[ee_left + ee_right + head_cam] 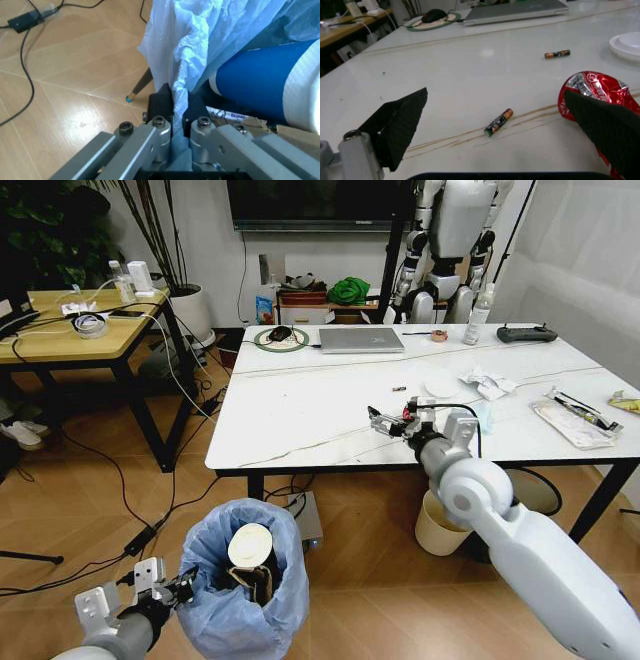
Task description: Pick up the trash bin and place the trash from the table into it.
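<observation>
Table [320, 395]: white marble-look top on black legs; its near edge runs in front of the robot; a broad bare stretch lies on its left half; laptop [361, 339] near the far edge; wooden floor open in front of it.
Right arm: reaches forward from lower right up to the table's near edge, forearm angled up and left.
Bin [215, 610]: on the floor before the table, lined with a crinkled light-blue bag; a white-and-blue cup [250, 546] and brown cardboard [258, 582] stand inside.
Left gripper [175, 103]: low at the bin's left side; black fingers pinched together on the bag's rim.
Right gripper [505, 112]: over the tabletop near the front edge; fingers spread wide; one finger overlaps the red can in the wrist view; contact unclear.
Red can [597, 92]: crumpled, lying on the table.
Battery [498, 122]: lying between the spread fingers; a second battery [557, 54] farther off.
</observation>
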